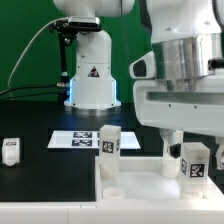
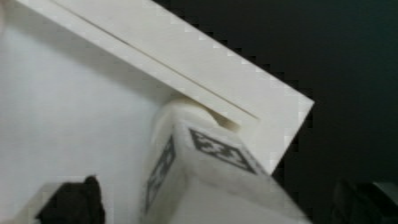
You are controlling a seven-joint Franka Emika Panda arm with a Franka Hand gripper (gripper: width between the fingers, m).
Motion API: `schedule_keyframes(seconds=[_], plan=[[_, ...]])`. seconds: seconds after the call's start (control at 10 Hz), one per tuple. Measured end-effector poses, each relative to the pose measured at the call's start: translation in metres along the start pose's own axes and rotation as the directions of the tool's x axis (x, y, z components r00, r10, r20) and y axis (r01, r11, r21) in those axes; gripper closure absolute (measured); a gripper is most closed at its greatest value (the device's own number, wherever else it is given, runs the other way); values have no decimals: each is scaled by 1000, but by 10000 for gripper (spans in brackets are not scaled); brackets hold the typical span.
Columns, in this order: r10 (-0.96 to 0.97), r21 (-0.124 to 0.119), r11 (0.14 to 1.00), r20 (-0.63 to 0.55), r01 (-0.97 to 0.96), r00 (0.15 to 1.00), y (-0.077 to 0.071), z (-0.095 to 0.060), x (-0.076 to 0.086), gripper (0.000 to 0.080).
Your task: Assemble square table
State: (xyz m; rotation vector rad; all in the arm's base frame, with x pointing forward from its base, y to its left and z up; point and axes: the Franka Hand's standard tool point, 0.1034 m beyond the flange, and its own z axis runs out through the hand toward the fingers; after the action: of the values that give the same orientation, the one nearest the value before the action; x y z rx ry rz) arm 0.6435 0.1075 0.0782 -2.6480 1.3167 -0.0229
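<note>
The slab (image 1: 135,186) lies flat on the black table at the front of the exterior view, raised rim and round corner socket facing up. In the wrist view the slab (image 2: 80,110) fills most of the picture, its rim running as a straight diagonal edge against the dark table.

A leg (image 1: 192,160) stands upright at the slab's corner on the exterior view's right. Its long axis is vertical and its tagged face is turned to the camera. Whether its foot sits in a socket is hidden.

The claw (image 1: 192,150) hangs straight down over this leg, one finger on each side, so the leg sits between the jaws near their tips. In the wrist view the leg (image 2: 214,165) rises toward the camera beside the rim, a tag on its side face. The claw (image 2: 217,205) is spread: white slab shows between the dark finger (image 2: 71,200) and the leg's side, so that finger does not touch it. The other finger is dim against the table.

A second leg (image 1: 108,143) stands upright, long axis vertical, tag to the camera, at the slab's far edge, well apart from the claw; whether it touches the slab I cannot tell. Behind it lies the marker board (image 1: 80,138). A third leg (image 1: 10,152) sits alone on the table at the exterior view's left, too small to judge its pose.
</note>
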Motion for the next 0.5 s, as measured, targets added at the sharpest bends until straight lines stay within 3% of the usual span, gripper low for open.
schedule_keyframes(seconds=[0.1,0.3,0.4,0.5], plan=[[-153,-12,988,-13,153,988,0,0,1,151],[-510,-41,860,-45,508,859,-4,-4,4,150],[-616,-58,788,-45,613,787,-5,-5,3,150],[-640,-64,769,-47,637,767,-6,-4,2,150]])
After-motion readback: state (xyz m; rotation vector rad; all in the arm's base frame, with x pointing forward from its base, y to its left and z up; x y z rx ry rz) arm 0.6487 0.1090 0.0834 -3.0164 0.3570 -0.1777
